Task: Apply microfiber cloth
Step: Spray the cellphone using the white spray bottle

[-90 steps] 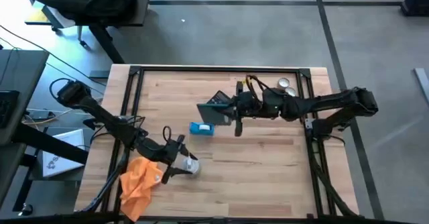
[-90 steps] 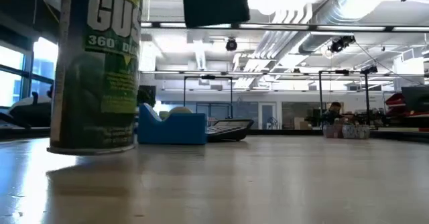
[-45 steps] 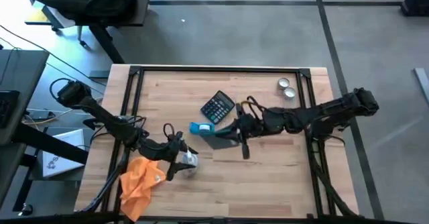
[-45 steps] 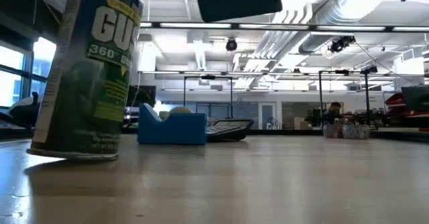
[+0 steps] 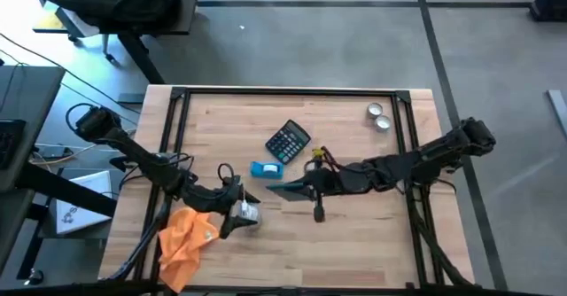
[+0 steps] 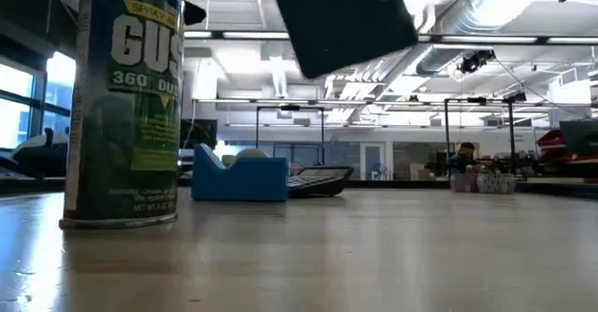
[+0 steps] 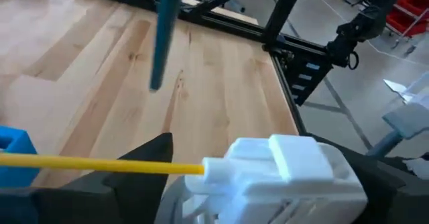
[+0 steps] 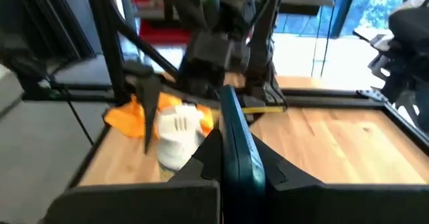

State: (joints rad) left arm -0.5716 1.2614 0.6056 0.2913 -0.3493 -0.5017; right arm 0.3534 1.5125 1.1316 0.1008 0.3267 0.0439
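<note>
Two arms over a wooden table (image 5: 354, 234). Orange microfiber cloth (image 5: 183, 243) lies crumpled at the near left corner, its long axis running near-to-far. Left gripper (image 5: 241, 212) sits just right of the cloth, clamped on an upright spray can (image 6: 129, 102) with a white nozzle. Right gripper (image 5: 306, 188) hangs mid-table, well apart from the cloth, pinching a dark flat tablet-like panel (image 8: 238, 147). Left arm is far nearer the cloth but occupied. Blue tape dispenser and calculator (image 5: 288, 142) sit centre-far. Open lab room beyond.

black calculator (image 5: 287, 142), blue tape dispenser, spray can (image 6: 128, 102), two tins (image 5: 378, 116)
</note>
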